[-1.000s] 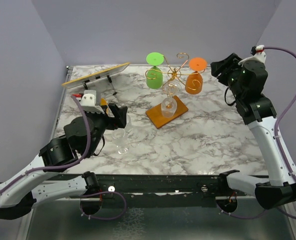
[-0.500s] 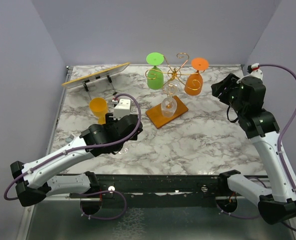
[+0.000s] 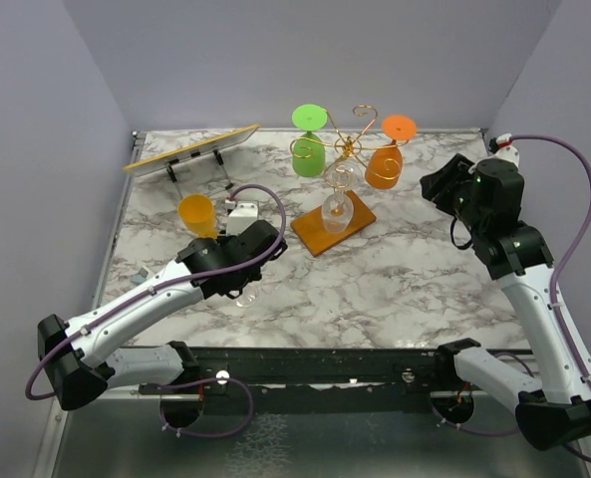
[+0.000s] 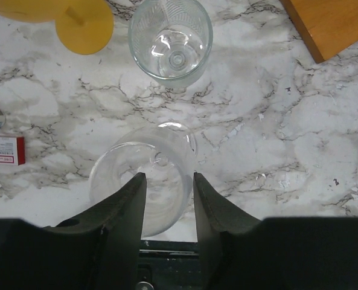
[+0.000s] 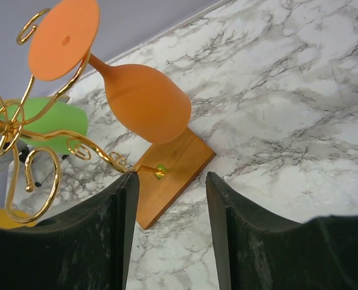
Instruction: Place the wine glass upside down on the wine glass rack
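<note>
A clear wine glass (image 4: 160, 151) stands on the marble just under my left gripper (image 4: 169, 175). The closing fingers straddle one side of its rim from above; contact cannot be made out. In the top view its foot (image 3: 243, 296) shows below the left gripper (image 3: 243, 275). A second clear glass (image 4: 169, 39) stands just beyond it. The gold wire rack (image 3: 347, 149) on its orange-brown base (image 3: 315, 237) holds a green glass (image 3: 308, 151), an orange glass (image 3: 386, 164) and a clear glass (image 3: 337, 209), all upside down. My right gripper (image 3: 437, 185) is open and empty, right of the rack (image 5: 28, 136).
A yellow glass (image 3: 196, 213) stands left of my left gripper; its foot (image 4: 84, 25) shows in the wrist view. A tilted yellow-edged board (image 3: 190, 149) on legs stands at the back left. A small red and white item (image 4: 3, 151) lies at the left.
My left arm has come down, moving its gripper over the clear glass. My right gripper has dropped a little and come slightly nearer. The glasses have not moved.
</note>
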Robot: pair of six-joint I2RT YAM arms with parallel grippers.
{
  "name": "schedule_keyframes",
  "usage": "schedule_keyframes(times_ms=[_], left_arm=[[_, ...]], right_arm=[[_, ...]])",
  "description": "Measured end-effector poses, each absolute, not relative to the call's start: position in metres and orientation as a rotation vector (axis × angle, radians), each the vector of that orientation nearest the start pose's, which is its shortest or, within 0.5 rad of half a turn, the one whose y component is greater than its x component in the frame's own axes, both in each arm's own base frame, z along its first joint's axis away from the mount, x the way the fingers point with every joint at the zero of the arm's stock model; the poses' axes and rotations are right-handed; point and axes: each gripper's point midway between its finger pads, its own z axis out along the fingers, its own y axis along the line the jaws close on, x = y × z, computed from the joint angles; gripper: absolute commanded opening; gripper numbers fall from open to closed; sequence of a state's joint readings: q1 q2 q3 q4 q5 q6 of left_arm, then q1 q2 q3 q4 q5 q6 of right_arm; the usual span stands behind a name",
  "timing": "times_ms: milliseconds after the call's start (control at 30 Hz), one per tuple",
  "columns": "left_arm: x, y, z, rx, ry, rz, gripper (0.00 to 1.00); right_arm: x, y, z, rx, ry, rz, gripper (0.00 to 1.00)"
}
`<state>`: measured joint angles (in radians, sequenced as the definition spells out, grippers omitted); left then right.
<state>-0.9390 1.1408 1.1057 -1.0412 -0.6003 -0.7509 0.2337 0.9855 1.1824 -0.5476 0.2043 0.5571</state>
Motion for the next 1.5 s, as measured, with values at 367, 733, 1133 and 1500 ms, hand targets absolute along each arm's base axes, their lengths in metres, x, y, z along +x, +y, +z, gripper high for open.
schedule_keyframes(times_ms=[367,733,1133,1500], left_arm=[[0.200,-0.168,0.168,0.113,2.490,-0.095,0.00],[0.177,-0.208,0.177,0.327,2.541,-0.394,0.00],[0.156,-0.276,0.249,0.541,2.286,-0.873,0.00],[0.145,-0.318,0.272,0.606,2.063,-0.915,0.00]], right_arm=[[0.314,0.065,0.309,0.502,1.889,0.385,0.49],[0.296,0.064,0.318,0.544,1.839,0.445,0.50],[0.265,0.074,0.305,0.626,1.845,0.599,0.50],[0.224,0.115,0.247,0.869,2.004,0.952,0.49]])
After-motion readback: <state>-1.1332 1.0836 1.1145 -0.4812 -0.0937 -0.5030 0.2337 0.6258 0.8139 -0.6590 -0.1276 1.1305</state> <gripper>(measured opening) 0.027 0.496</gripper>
